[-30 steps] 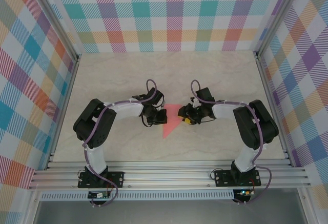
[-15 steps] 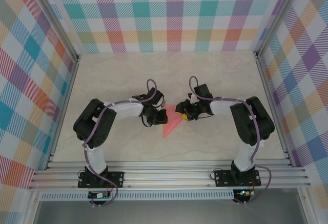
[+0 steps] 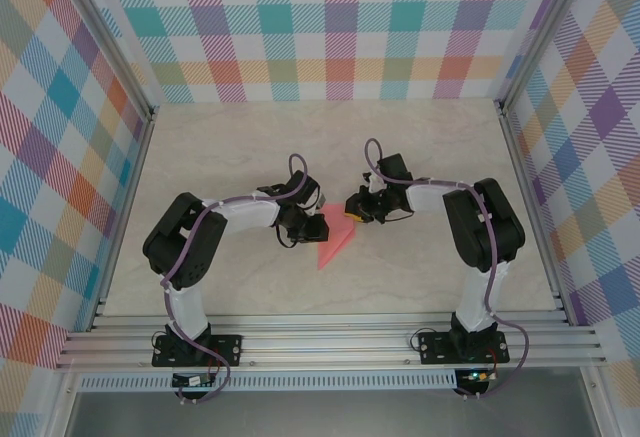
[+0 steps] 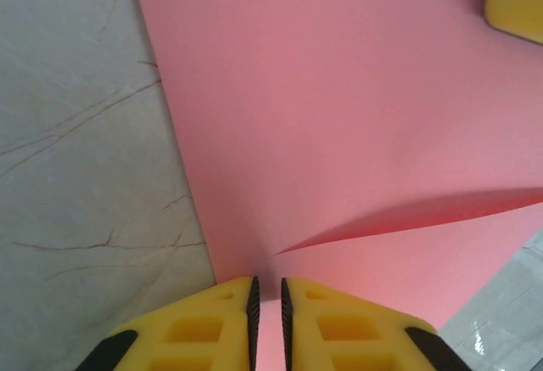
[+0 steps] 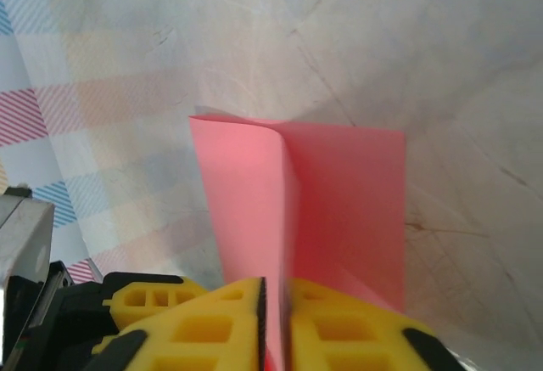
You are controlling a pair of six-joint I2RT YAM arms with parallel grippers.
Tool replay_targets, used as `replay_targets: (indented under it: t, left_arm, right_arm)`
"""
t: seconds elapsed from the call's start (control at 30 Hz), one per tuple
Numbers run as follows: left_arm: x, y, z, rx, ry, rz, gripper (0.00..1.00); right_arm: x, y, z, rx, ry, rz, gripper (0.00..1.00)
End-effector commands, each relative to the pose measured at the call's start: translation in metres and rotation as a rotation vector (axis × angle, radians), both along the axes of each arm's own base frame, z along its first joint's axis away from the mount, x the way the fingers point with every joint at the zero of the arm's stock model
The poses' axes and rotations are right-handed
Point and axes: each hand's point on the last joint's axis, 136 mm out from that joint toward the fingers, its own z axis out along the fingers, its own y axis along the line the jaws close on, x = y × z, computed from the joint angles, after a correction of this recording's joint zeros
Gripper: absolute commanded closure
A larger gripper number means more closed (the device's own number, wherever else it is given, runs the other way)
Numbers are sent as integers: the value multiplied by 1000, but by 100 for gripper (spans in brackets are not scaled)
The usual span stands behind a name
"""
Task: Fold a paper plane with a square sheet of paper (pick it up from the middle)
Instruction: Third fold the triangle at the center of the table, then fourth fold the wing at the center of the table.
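Marbled table [image 3: 220,147] — right tool [image 5: 276,293] pinches the folded pink paper [image 5: 339,193].

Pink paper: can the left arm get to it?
Probably yes. The left tool sits right at the edge of the pink paper with nothing between them; the right tool only pinches another part.

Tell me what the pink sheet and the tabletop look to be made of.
The square sheet of paper: thin matte paper; it curls and holds a sharp crease. The tabletop: a smooth marble-patterned surface, brown veins, faint sheen; stone or printed laminate, can't tell.
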Motion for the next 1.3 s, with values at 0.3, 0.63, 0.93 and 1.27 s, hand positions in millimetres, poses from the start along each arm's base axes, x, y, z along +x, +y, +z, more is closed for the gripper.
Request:
replay_targets:
  t: [0.3,0.63,0.93,1.27]
  left_arm:
    - [6,11,82,-106,-253,45,63]
    - [-41,7,75,-50,-303,-27,56]
    - [-49,0,43,167,-335,-18,53]
    - [-61,-3,34,223,-357,13,49]
  right_arm:
    - [-10,-8,3,63,100,-224,94]
    - [-28,-8,6,2,121,-351,88]
    - [-18,17,29,-2,65,-91,71]
    - [-28,32,32,69,110,16,69]
